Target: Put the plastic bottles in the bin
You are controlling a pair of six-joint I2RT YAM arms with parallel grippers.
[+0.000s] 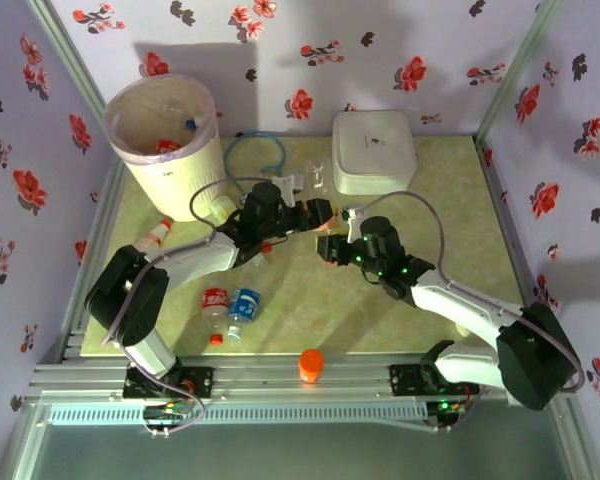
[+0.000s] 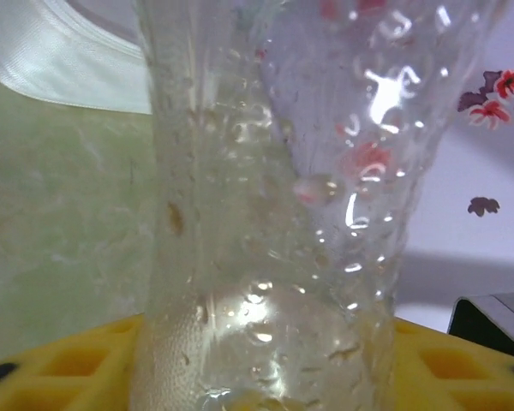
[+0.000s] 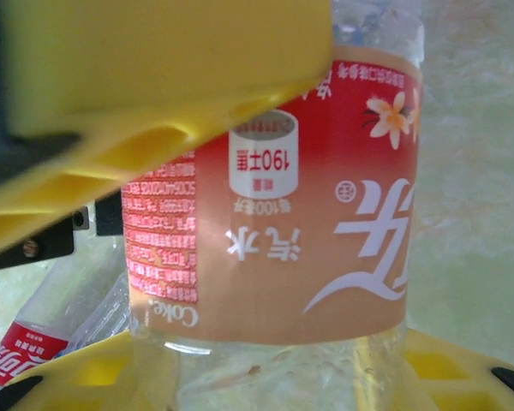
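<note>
Plastic bottles (image 1: 230, 305) lie on the table (image 1: 310, 320), and a few are in the bin (image 1: 175, 175) at the back left. The right gripper (image 1: 330, 243) squeezes tight on a red-label bottle (image 3: 308, 214), ready to lift it. A clear bottle (image 2: 274, 214) rests against the left gripper (image 1: 318, 213); I cannot tell if it is pinched.

One bin (image 1: 175, 178), one white box (image 1: 373, 150), one orange knob (image 1: 311, 365) (bottles (image 1: 215, 303) partly hidden)

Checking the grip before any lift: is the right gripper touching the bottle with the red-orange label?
Touching. In the right wrist view the right gripper is shut on the bottle, its yellow fingers pressed onto the clear part below the label.
</note>
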